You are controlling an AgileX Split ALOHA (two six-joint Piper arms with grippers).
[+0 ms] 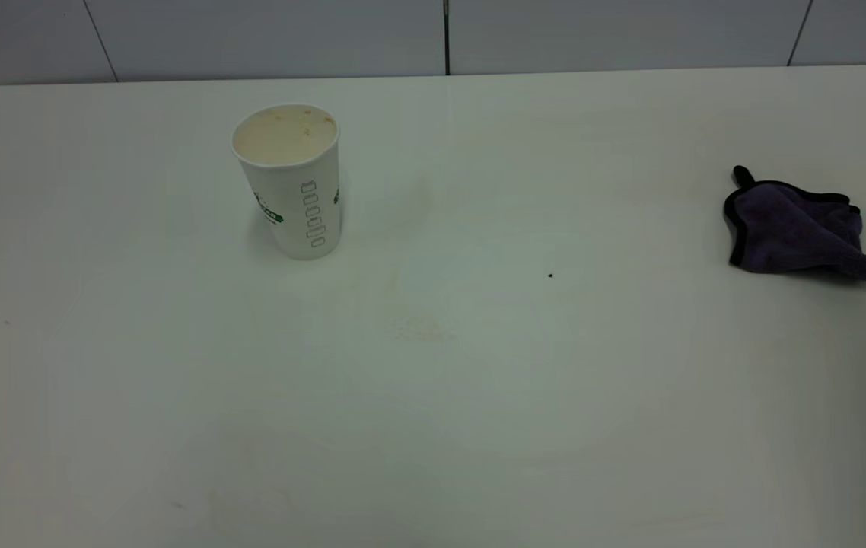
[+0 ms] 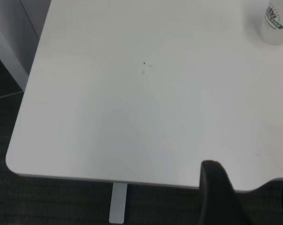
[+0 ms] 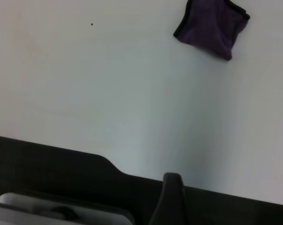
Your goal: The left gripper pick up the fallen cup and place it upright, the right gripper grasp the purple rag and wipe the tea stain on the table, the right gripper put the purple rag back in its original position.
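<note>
- Two things stand out on the white worktop (image 1: pixel 479 426): the cup (image 1: pixel 292 179) and the purple rag (image 1: pixel 798 230), well apart from each other.
- The cup stands upright left of centre toward the back, mouth up, its inside tea-stained, a column of small printed boxes facing the camera.
- The purple rag lies crumpled at the far right edge of the worktop, its black trim showing.
- Only a faint yellowish smear (image 1: pixel 418 329) marks the middle of the worktop, near of the cup; a tiny black speck (image 1: pixel 550 275) sits to its right.
- The left gripper (image 2: pixel 247 197) does not appear in the exterior view. Its wrist view shows one dark finger (image 2: pixel 216 192) over the worktop's edge, with the cup (image 2: pixel 275 21) well away from it. A second dark edge shows at the picture's border, but whether the fingers are apart or together cannot be told.
- The right gripper (image 3: pixel 172 199) is likewise out of the exterior view. One dark finger (image 3: pixel 172 197) shows beyond the worktop's edge, the purple rag (image 3: pixel 210 27) well apart from it; its fingers' state cannot be told.
</note>
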